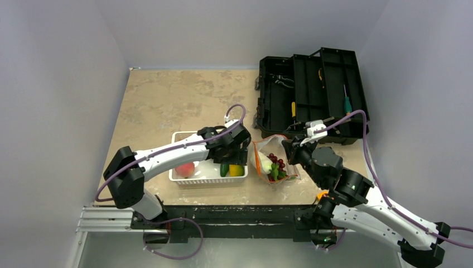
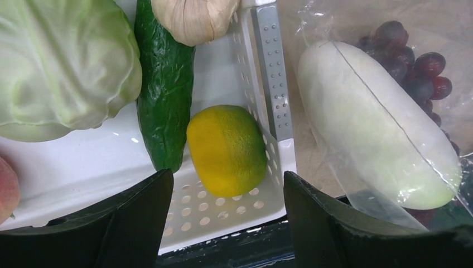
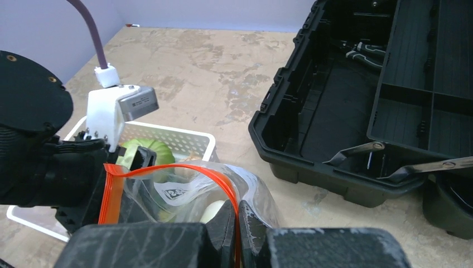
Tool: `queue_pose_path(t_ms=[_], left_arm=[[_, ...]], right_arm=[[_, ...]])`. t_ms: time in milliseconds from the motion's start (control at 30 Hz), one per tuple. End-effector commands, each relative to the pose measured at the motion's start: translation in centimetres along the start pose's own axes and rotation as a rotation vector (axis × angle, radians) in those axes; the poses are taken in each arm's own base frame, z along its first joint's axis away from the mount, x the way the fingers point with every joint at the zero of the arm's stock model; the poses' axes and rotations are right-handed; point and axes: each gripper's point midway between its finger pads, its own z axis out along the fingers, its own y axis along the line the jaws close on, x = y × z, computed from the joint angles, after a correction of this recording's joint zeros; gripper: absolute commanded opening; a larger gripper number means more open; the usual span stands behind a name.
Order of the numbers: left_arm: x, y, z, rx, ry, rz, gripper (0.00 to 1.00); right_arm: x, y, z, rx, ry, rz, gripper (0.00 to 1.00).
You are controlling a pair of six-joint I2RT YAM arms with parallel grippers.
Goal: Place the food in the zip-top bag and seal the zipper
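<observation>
1. Plainly, the right hand [image 3: 239,223] is closed tight on the orange zipper [image 3: 167,169] at the near edge of the clear bag [image 3: 184,192]. Since the strip stands lifted and arched, the pinch seems meant to hold the mouth up and open toward the basket.
2. The bag lies on the surface [image 1: 167,100] just right of the white basket [image 1: 184,137], between it and the black toolbox [image 1: 309,95]. That gives the food only a short way to travel.
3. Inside the bag already are a white radish [image 2: 373,123] and purple grapes [image 2: 413,61].
4. The left hand [image 2: 226,176] hangs over the basket's right end, fingers spread wide and holding nothing. One finger is on each side of the yellow-green mango [image 2: 226,148], apparently lined up to take it next.
5. Beside the mango in the basket lie the cucumber [image 2: 164,95], cabbage [image 2: 61,61], garlic [image 2: 192,19] and peach [image 2: 6,187].
6. The zipper is not yet sealed. Sealing looks some way off, since most of the food sits in the basket.
</observation>
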Motion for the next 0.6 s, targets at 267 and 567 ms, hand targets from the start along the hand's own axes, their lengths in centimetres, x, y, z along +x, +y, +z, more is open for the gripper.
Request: queue_pose_path(t_ms=[267,567], left_arm=[[0.5,-0.7,2.6,0.017,0.015,-0.045,0.74],[0.6,0.4,1.4,0.018,-0.02,-0.049,0.78]], right_arm=[[-1.1,0.9,0.2,-0.035,-0.043,0.033,0.0],[-1.0,0.8,0.2,-0.032,-0.041,0.035,0.0]])
